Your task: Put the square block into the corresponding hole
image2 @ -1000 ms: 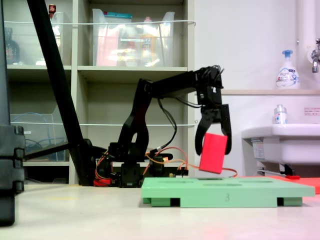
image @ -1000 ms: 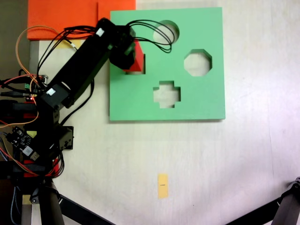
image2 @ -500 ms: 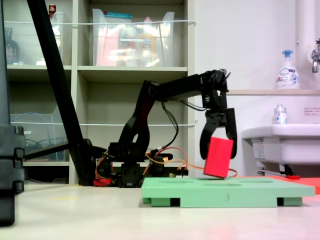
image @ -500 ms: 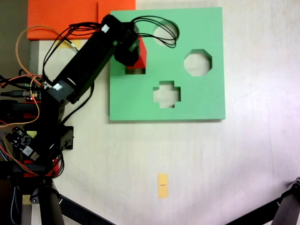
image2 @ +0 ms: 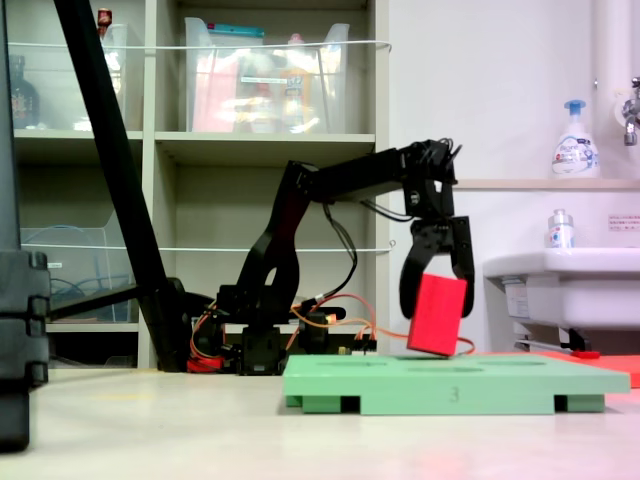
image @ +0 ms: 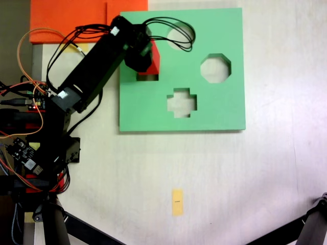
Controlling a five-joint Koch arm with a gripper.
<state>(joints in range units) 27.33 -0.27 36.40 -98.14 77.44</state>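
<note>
The red square block (image2: pixel 437 314) hangs tilted in my black gripper (image2: pixel 437 300), whose fingers are shut on it from both sides; its lowest corner is just above the green foam board (image2: pixel 455 379). In the fixed view from above, the block (image: pixel 153 62) sits over the square hole (image: pixel 147 76) near the board's left edge, with the gripper (image: pixel 145 58) covering most of both. A sliver of the hole shows under the block. The board (image: pixel 214 107) lies flat on the table.
The board also has a round cutout (image: pixel 180 34), an octagonal cutout (image: pixel 215 68) and a cross-shaped cutout (image: pixel 182 102). Orange foam sheets (image: pixel 71 18) lie behind the arm's base. A small yellow tag (image: pixel 177 202) lies on the table. Black tripod legs (image2: pixel 115 170) stand nearby.
Since a second ago the gripper carried the block farther out over the board and slightly lower. Nothing has moved in the last half second.
</note>
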